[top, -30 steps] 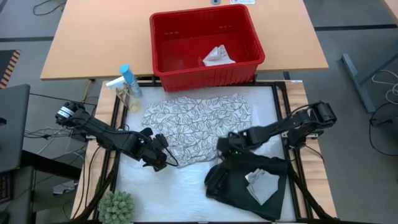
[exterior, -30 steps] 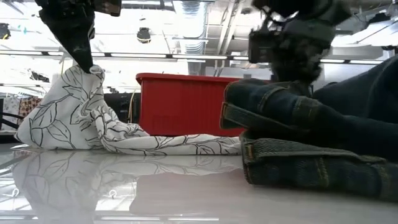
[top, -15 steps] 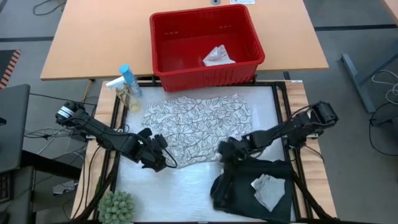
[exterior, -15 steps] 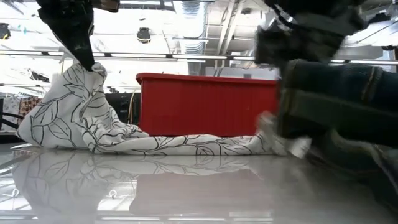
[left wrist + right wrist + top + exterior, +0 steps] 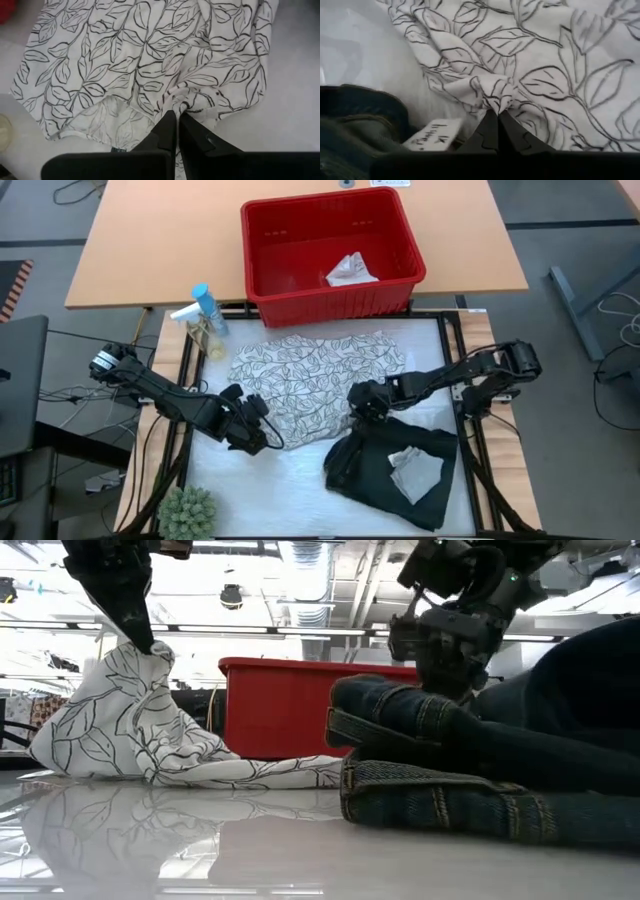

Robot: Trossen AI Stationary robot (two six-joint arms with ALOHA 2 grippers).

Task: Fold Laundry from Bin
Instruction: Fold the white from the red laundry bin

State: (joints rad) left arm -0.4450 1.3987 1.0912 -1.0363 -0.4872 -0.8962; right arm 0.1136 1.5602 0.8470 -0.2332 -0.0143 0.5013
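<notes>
While dark denim jeans [image 5: 390, 470] lie heaped beside it, the leaf-patterned cloth [image 5: 315, 375] spreads before the slotted red bin [image 5: 330, 250], pinched at its near corners by the left gripper [image 5: 262, 438] and right gripper [image 5: 362, 402]; a spray bottle [image 5: 205, 315] and plant [image 5: 187, 513] flank the left side.

No words or numbers can be read. A small white tag [image 5: 432, 135] on the leaf-patterned cloth [image 5: 355, 135] has some dark marks, but they are too blurry to read.
</notes>
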